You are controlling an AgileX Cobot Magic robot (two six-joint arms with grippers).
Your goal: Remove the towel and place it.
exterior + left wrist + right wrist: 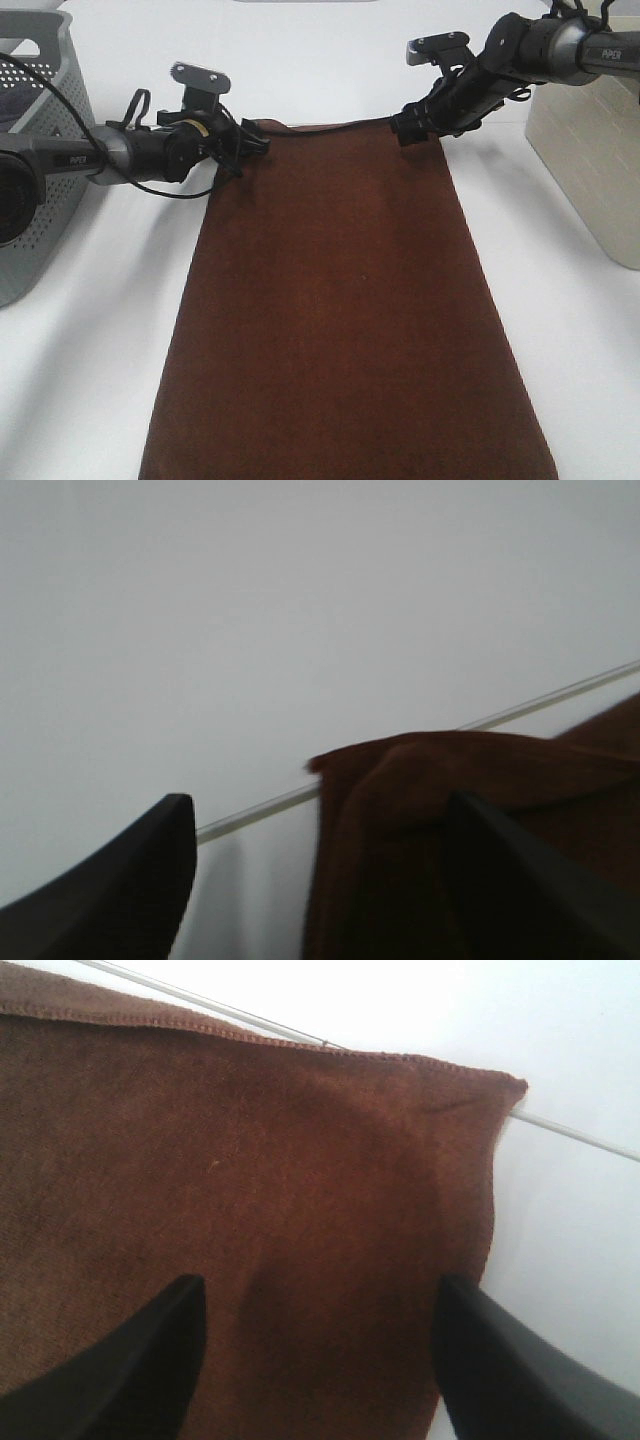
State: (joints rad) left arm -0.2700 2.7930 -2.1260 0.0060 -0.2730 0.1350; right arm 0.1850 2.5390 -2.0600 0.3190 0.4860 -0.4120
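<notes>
The dark brown towel (340, 300) lies flat and spread out on the white table, running from the far middle to the near edge of the exterior high view. My left gripper (255, 143) is at its far left corner, open, with the slightly rumpled corner (400, 770) between the fingers and beside one finger (500, 880). My right gripper (408, 125) is at the far right corner, open, its fingers apart above the hemmed corner (440, 1110). The left gripper (320, 810) and the right gripper (320, 1285) hold nothing. No white tag shows.
A grey perforated basket (40, 150) stands at the left edge, beside my left arm. A beige box (590, 150) stands at the right, beside my right arm. A thin seam (550, 702) crosses the table behind the towel's far edge.
</notes>
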